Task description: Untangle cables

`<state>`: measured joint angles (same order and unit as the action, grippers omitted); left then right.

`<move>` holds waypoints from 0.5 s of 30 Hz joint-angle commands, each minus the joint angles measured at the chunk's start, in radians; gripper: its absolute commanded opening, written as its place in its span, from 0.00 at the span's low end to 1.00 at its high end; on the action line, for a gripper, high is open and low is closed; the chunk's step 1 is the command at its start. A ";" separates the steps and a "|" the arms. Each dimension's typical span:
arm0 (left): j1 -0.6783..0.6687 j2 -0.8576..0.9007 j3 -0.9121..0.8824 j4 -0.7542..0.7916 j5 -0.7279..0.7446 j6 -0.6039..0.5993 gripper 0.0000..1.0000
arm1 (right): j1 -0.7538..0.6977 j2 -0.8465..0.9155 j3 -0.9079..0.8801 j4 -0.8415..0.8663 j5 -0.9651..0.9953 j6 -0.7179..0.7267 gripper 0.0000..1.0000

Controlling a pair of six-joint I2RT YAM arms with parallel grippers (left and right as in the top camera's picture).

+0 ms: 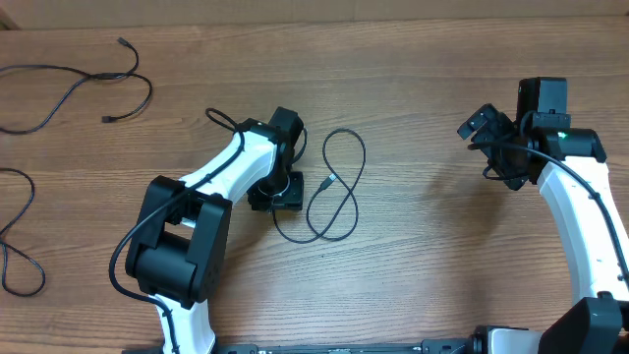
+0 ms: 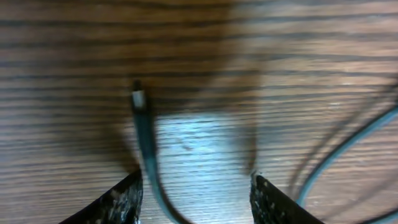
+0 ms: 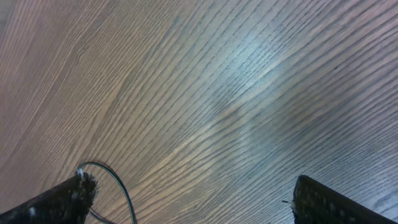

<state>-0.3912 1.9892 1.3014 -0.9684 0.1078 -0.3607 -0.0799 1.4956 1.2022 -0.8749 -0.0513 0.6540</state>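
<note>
On the far left of your brown wood-grain table [image 1: 423, 265], two thin black cords [image 1: 44, 67] lie loose, well apart from the arms. Nearer the middle, the looped thin black cable with a small metal-tipped plug [image 1: 332, 182] crosses itself in a figure-eight. Your left gripper [image 2: 196, 202] sits half-spread over its other end, the cord running between the fingers unpinched. Expect it to be light, limp and slippery, so take it just behind that end. Your right gripper [image 3: 196, 202] hangs wide apart, empty
</note>
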 commanded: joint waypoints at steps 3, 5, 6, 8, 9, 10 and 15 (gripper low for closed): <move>0.003 -0.022 -0.037 0.002 -0.070 -0.012 0.48 | -0.006 -0.014 0.002 0.005 0.009 -0.001 1.00; 0.003 -0.021 -0.049 0.013 -0.070 -0.012 0.42 | -0.006 -0.014 0.002 0.005 0.009 -0.001 1.00; 0.003 -0.021 -0.056 0.024 -0.069 -0.012 0.39 | -0.006 -0.014 0.002 0.005 0.009 -0.001 1.00; 0.003 -0.021 -0.066 0.033 -0.069 -0.012 0.27 | -0.006 -0.014 0.002 0.005 0.008 -0.001 1.00; 0.003 -0.021 -0.069 0.035 -0.066 -0.012 0.16 | -0.006 -0.014 0.002 0.005 0.009 -0.001 1.00; 0.003 -0.021 -0.069 0.035 -0.062 -0.012 0.04 | -0.006 -0.014 0.002 0.005 0.008 -0.001 1.00; 0.002 -0.022 -0.040 0.033 -0.063 0.003 0.04 | -0.006 -0.014 0.002 0.005 0.008 -0.001 1.00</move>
<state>-0.3912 1.9659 1.2556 -0.9432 0.0410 -0.3668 -0.0799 1.4956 1.2022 -0.8753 -0.0513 0.6540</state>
